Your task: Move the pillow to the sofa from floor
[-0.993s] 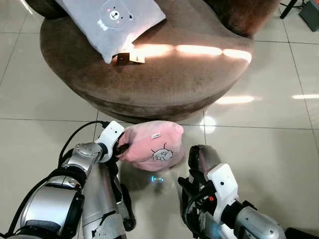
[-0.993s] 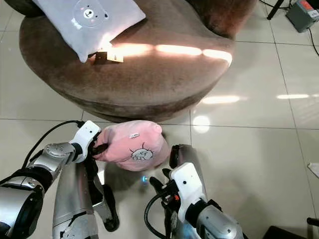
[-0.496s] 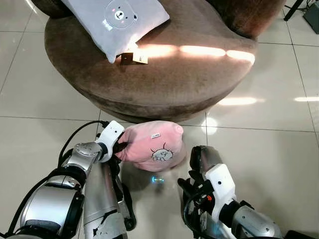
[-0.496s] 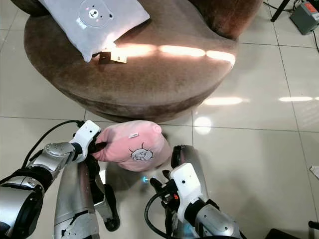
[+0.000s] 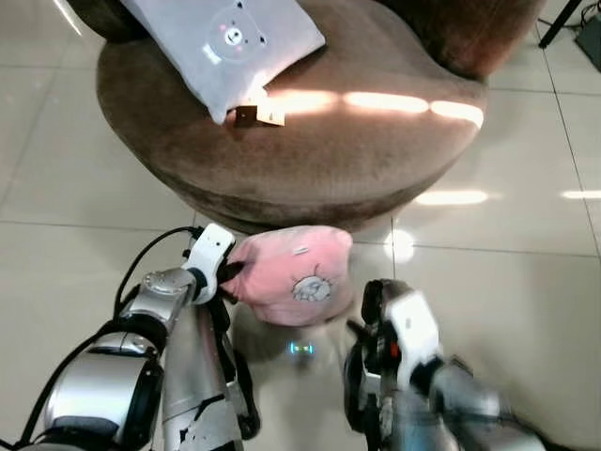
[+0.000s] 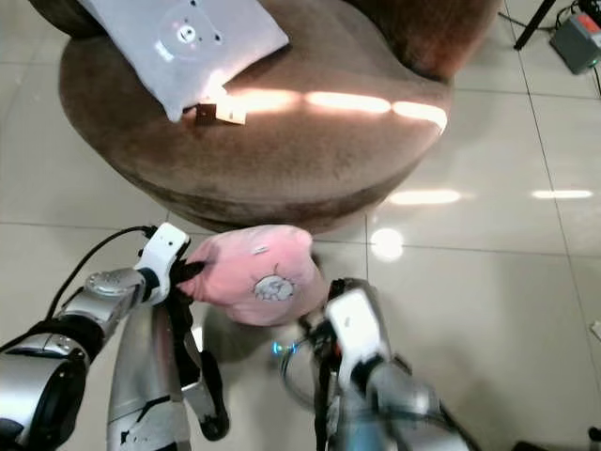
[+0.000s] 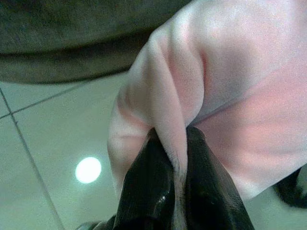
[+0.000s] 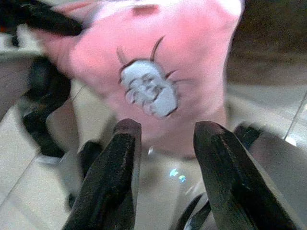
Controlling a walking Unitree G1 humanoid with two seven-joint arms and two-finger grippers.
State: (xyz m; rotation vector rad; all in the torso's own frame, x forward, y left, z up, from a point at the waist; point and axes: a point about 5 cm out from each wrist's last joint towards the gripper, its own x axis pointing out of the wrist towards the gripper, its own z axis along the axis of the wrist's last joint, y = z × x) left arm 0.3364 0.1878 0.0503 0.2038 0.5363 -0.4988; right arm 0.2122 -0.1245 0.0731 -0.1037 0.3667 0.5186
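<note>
The left end effector (image 5: 228,275) pinches a fold of the soft pink plush pillow (image 5: 291,272), held off the glossy tiled floor (image 5: 488,272) just before the round brown velvet sofa (image 5: 310,141). The right end effector (image 8: 163,143), fingers spread wide, points at it from near. The carry step is in hand; next calls for lifting over the sofa's near edge onto open seat right of the grey bear-print cushion (image 5: 230,42)

Right arm (image 5: 441,385) smears into motion blur, its outline lost. The pillow (image 8: 153,72) is soft-focused in the right wrist view, its printed figure still visible. Grey cushion (image 5: 230,38) is cut off at the top edge, and so is the sofa (image 5: 357,141).
</note>
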